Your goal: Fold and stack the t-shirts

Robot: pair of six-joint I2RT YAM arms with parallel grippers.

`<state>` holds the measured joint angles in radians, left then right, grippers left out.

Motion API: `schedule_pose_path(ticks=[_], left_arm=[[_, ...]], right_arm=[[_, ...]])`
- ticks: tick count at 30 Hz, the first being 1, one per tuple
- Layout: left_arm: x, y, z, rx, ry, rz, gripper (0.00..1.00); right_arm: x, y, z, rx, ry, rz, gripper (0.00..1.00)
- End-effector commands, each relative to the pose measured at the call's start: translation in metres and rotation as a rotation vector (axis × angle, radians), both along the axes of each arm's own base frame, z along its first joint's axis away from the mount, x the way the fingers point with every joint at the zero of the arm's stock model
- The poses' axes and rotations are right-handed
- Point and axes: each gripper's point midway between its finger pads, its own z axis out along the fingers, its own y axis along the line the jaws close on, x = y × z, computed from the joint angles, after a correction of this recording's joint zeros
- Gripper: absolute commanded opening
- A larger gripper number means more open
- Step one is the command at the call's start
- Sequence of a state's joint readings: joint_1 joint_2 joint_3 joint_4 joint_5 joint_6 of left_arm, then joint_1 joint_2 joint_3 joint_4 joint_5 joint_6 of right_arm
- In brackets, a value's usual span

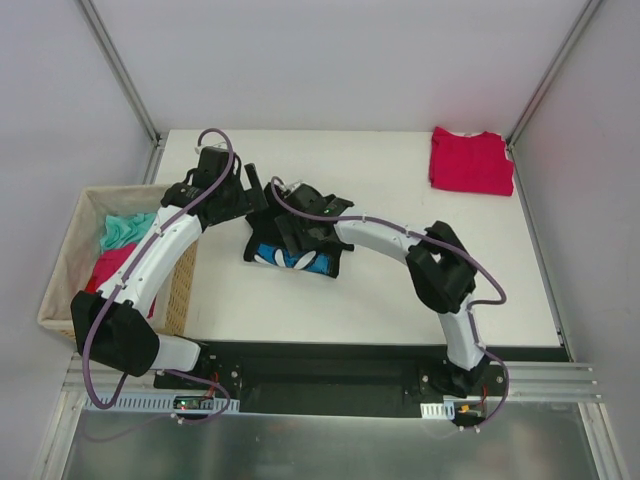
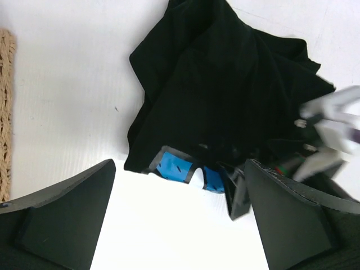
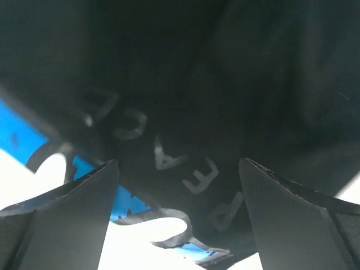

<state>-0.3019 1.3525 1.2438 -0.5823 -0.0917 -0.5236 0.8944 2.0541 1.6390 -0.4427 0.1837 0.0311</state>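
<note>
Two t-shirts lie on the white table, and the description goes from the left side to the right.

At the far left, a woven tan basket stands against the table edge. Inside it are a teal cloth and a pink-red cloth.

Next to the basket, the left arm reaches away from its base toward the middle of the table. The left gripper has its two fingers spread wide and nothing is between them. In the left wrist view it is above the bare table, just beside the near edge of the black t-shirt.

This black t-shirt is in the middle of the table, crumpled and not flat. A blue and white print shows on its near side, and pale letters are visible on the cloth in the right wrist view.

The right arm bends from its base at the right toward the shirt. The right gripper is directly over the black cloth, very close to it. Its fingers stand wide apart, and I see no cloth pinched between them.

At the far right corner of the table, well apart from both arms, the crimson t-shirt lies folded in a neat rectangle.
</note>
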Motion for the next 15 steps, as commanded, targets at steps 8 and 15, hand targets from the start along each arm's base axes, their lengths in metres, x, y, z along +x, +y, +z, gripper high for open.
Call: schedule_pose_path(ticks=[8, 15], left_arm=[[-0.004, 0.012, 0.004, 0.047, -0.015, 0.011, 0.99], [-0.003, 0.011, 0.004, 0.042, -0.012, 0.007, 0.99]], right_arm=[[-0.04, -0.013, -0.089, -0.057, 0.23, -0.047, 0.9], [-0.081, -0.092, -0.102, -0.132, 0.288, -0.145, 0.89]])
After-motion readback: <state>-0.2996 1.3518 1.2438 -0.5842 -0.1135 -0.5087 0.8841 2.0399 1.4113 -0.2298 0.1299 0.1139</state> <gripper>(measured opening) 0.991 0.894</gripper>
